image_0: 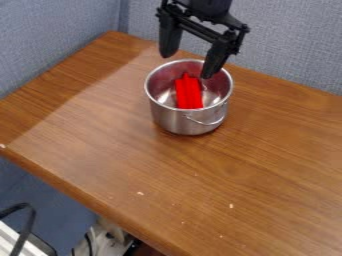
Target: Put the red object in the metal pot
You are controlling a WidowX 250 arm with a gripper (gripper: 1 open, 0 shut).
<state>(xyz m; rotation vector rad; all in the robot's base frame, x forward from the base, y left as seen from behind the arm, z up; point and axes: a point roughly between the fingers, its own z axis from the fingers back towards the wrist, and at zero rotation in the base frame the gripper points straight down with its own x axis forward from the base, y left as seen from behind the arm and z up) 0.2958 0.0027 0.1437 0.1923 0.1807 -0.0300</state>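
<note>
Apart, with a wide gap between its two dark fingers, the black pincer [191, 66] reaches down from the top of the frame over the metal pot [187, 108]. One finger points down at the pot's left rear and the other, further right, slants down by the right side of its rim; whether either touches the pot I cannot tell. The red object [189, 92] sits inside the pot, upper centre of the frame, leaning on or near the inner wall, below the gap between the fingers. The shiny pot stands upright on the brown wooden table [167, 180], its small wire handle [205, 121] at the lower right of its side. Grey-blue panels [56, 40] rise behind the table at the upper left and upper right, and a black cable [19, 209] curls at the lower left.
</note>
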